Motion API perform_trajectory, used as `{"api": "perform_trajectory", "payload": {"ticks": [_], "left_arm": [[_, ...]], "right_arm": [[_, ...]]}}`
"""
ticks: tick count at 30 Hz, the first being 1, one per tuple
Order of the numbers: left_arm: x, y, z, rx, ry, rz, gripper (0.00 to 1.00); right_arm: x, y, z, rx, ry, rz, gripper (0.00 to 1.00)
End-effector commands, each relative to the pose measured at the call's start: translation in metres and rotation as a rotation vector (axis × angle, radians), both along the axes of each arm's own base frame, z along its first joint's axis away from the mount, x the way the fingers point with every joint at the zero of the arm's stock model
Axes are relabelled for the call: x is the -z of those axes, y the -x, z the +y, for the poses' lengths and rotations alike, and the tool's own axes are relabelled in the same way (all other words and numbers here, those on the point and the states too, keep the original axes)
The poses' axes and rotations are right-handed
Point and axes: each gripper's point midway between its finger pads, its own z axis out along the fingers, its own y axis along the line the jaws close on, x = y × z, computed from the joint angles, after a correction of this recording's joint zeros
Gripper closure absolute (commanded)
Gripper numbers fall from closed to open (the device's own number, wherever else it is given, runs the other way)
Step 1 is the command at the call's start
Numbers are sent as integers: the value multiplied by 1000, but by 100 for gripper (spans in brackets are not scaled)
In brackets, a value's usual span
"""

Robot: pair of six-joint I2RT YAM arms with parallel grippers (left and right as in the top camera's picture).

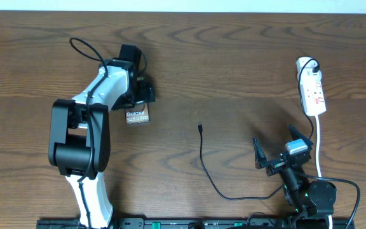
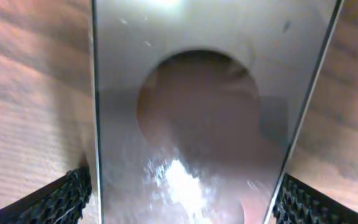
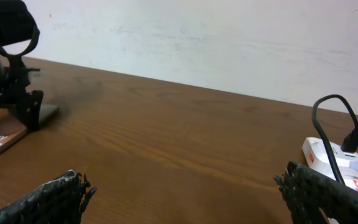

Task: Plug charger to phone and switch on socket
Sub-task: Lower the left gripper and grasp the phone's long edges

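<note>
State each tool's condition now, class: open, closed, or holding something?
Left tool: astride the phone; open.
Right tool: open, empty.

The left arm [image 1: 100, 95] hides much of the phone [image 1: 137, 117].

table [image 1: 234, 63] dark wood w/ grain, slight sheen; phone [image 2: 123, 74] glossy, reflective; socket [image 1: 312, 92] smooth white plastic.

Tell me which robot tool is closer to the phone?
Left. The left tool straddles the phone; the right tool is far off, over by the socket.
</note>
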Motion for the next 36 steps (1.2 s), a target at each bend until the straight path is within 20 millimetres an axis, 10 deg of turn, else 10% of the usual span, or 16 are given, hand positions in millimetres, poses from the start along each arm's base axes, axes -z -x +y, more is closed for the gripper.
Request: {"api": "perform_trajectory", "payload": {"ticks": [1,14,25,36], "left_arm": [[15,26,-21,-1,120,126,9],[14,69,-54,92,42,250,9],[16,19,-18,-89,-74,57,2],[17,33,-32,-75,-4,118,7]], "right_arm": [[0,0,0,-2,8,-3,1],[0,0,0,-2,8,-3,1],[0,0,0,-2,8,-3,1],[0,0,0,-2,8,-3,1]]}}
